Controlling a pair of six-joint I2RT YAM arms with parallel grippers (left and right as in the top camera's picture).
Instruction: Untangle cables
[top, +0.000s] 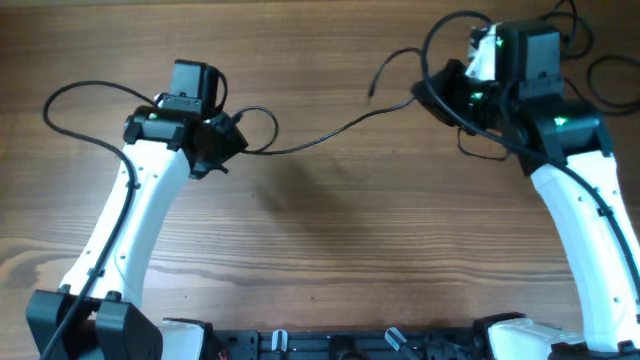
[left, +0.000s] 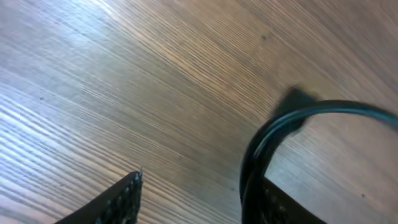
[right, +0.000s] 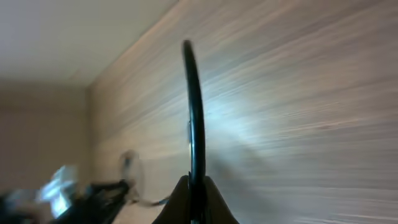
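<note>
Overhead: a thin black cable (top: 330, 132) curves across the upper middle of the wood-grain desk (top: 330, 240), from the left tool (top: 222, 148) to the right tool (top: 452, 98). More loops gather at the upper right. I cannot tell from here how either tool stands.

Left wrist: the left tool (left: 199, 202) stands apart, its ribbed black fingers (left: 121, 199) at the bottom edge. The glossy, round cable (left: 273, 130) arcs at the lower right, just beside the right-hand finger and not clamped.

Right wrist: the right tool (right: 194, 204) is clamped on the cable (right: 194, 112), which rises straight from bottom centre over the blurred, streaky desk (right: 311, 93).
</note>
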